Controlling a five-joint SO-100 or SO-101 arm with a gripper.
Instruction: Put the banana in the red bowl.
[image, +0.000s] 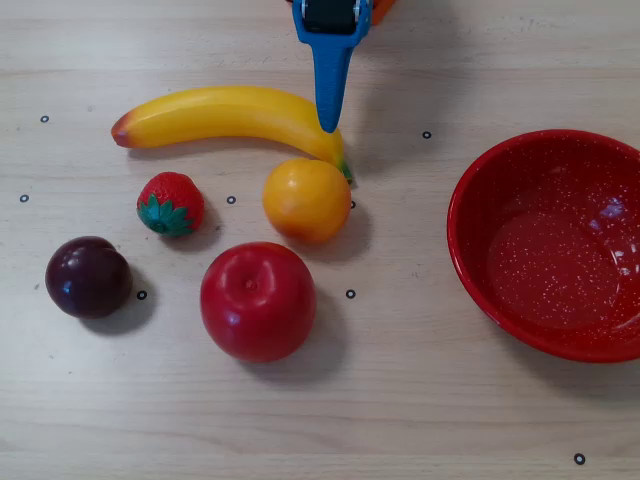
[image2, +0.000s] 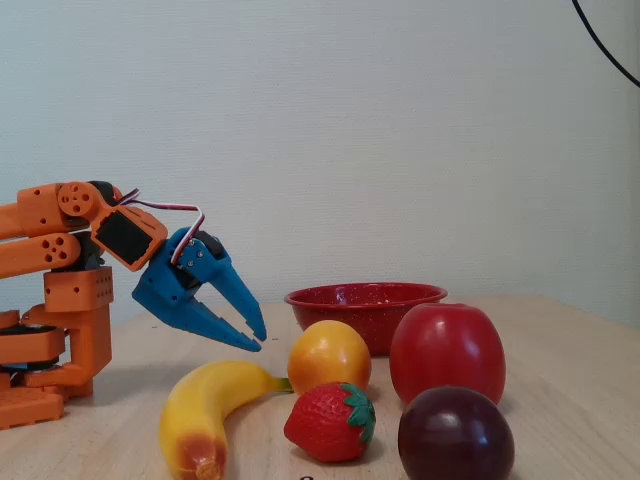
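We see the banana (image: 225, 113) lying below our claw (image2: 256, 335), whose jaws are slightly spread and empty. An orange (image: 306, 199) touches its stem end; the bowl (image: 480, 260) sits well apart at the bench's right edge.

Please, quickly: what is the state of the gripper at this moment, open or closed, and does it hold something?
Gripper: slightly open, holding nothing; it hangs above the banana without touching it.

The orange arm (image2: 60, 250) reaches out from the left in the fixed view — its blue gripper (image2: 256, 338) angled downward, jaws slightly parted, held above the tabletop and gripping nothing.
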